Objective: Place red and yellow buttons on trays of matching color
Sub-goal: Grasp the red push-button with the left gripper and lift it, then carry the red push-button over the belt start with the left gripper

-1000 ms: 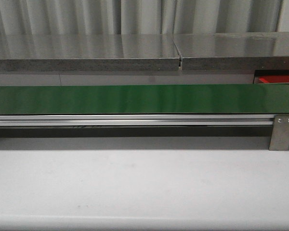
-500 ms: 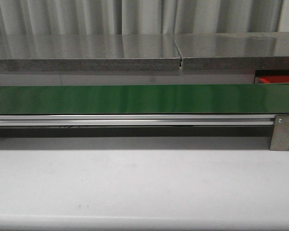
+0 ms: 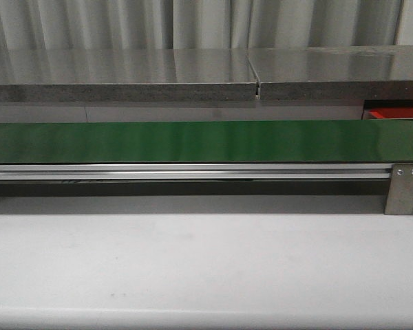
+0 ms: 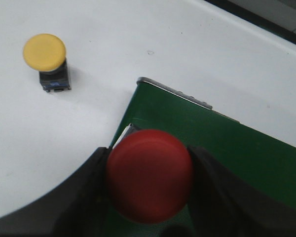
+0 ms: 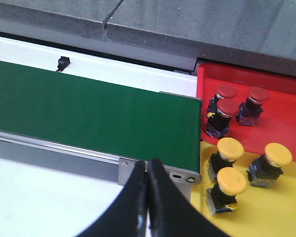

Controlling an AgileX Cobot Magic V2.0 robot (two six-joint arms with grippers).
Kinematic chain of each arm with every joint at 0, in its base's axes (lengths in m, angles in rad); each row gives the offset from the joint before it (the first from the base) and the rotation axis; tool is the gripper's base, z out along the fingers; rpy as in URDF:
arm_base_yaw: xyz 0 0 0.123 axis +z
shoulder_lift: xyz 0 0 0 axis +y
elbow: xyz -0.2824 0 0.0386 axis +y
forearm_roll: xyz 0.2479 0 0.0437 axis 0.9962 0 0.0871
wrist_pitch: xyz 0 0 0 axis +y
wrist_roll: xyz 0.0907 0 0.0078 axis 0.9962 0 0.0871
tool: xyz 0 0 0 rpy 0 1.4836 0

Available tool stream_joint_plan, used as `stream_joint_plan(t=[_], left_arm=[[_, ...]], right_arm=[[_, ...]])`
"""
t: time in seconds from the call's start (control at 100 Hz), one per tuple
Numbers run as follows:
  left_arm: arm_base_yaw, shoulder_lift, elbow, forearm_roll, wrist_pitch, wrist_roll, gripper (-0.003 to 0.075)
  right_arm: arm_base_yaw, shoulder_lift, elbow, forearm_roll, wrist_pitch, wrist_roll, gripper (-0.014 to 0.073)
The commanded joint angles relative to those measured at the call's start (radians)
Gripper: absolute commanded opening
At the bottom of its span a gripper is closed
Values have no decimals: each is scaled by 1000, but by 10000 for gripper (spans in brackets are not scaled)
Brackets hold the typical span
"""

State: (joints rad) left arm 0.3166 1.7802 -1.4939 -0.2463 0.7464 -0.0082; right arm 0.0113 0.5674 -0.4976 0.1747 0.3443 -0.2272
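Observation:
In the left wrist view my left gripper (image 4: 149, 177) is shut on a red button (image 4: 149, 175), held over the end of the green conveyor belt (image 4: 227, 148). A yellow button (image 4: 45, 55) stands upright on the white table beyond it. In the right wrist view my right gripper (image 5: 147, 170) is shut and empty, over the belt's metal end bracket. The red tray (image 5: 281, 98) holds three red buttons (image 5: 226, 94). The yellow tray (image 5: 266, 212) holds three yellow buttons (image 5: 230, 149). Neither gripper shows in the front view.
The green belt (image 3: 206, 141) runs across the front view with its aluminium rail (image 3: 193, 172) and end bracket (image 3: 403, 187). A grey stone shelf (image 3: 124, 75) lies behind it. A sliver of the red tray (image 3: 396, 113) shows at far right.

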Motion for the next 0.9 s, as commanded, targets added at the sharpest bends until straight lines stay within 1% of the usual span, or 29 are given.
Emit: stream_joint_plan(t=[0.0,0.17,0.27,0.33,0.38,0.4,0.5,0.57,0.61,0.82,0.89], left_arm=[[-12,-28,-23,-10,-39,1,230],[-13,18,-22,-22,7,2,231],[-13,31,-22,-27,11,8,232],[-13,31,-22,-32,8,22,248],[-13,31,-22,-34,8,25,298],[-13,31,-22,-36,10,25,330],[-13,31,-22,-38,12,25,524],[-13,31,-24,-41,12,25,601],[-13,31,-30,-51,12,27,611],[-13,-6,-62,-152,18,77,608],[-13,-23,-77,-157,13,77,608]], right_arm=[[-1,-3,-27,-4,-68,-6,-67],[-1,-3,-27,-4,-68,-6,-67],[-1,-3,-27,-4,-68,-6,-67],[-1,-3,-27,-4,-68,-6,-67],[-1,-3,-27,-4,-68,-6,-67],[-1,-3,-27,-4,-68,-6,-67],[-1,-3,-27,-4,-68,-6,-67],[-1,-3,-27,-4,-68,-6,-67],[-1,-3,-27,-4,-68,-6,-67],[-1,-3,-27,-4,-68,-6,-67],[-1,-3,-27,-4,-68,-6,-67]])
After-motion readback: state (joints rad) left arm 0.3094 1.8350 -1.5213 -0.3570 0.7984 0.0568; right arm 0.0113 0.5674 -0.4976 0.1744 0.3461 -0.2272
